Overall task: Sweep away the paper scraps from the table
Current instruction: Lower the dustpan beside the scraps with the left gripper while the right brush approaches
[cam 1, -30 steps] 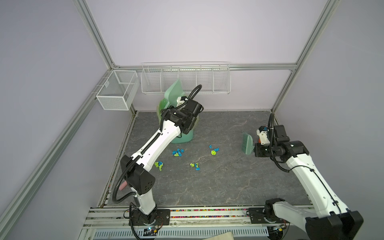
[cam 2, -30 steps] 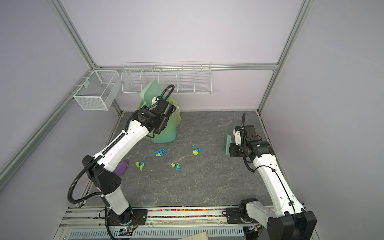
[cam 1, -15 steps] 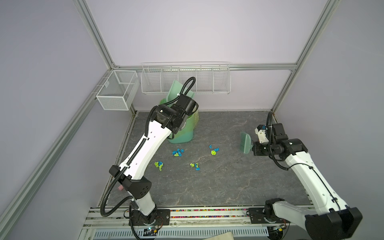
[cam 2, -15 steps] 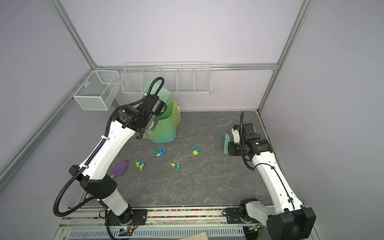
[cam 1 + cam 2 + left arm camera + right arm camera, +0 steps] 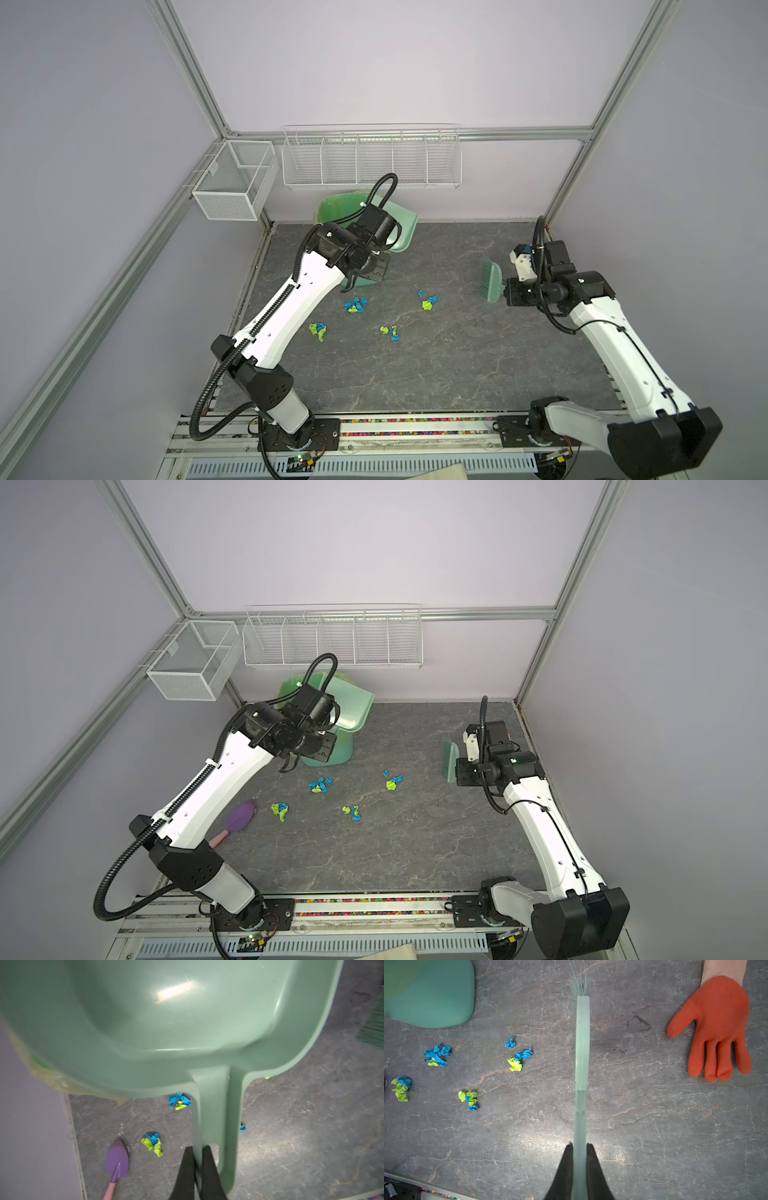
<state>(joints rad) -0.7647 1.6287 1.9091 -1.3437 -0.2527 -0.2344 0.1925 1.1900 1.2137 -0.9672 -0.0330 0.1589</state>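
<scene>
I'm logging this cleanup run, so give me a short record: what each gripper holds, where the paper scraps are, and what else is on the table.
left gripper: shut on the dustpan handle
dustpan state: pale green, raised near the bin, looks empty
right gripper: shut on the brush
paper scraps: four blue-and-lime clusters in the middle of the table, not yet swept
other items: purple trowel, orange glove
</scene>
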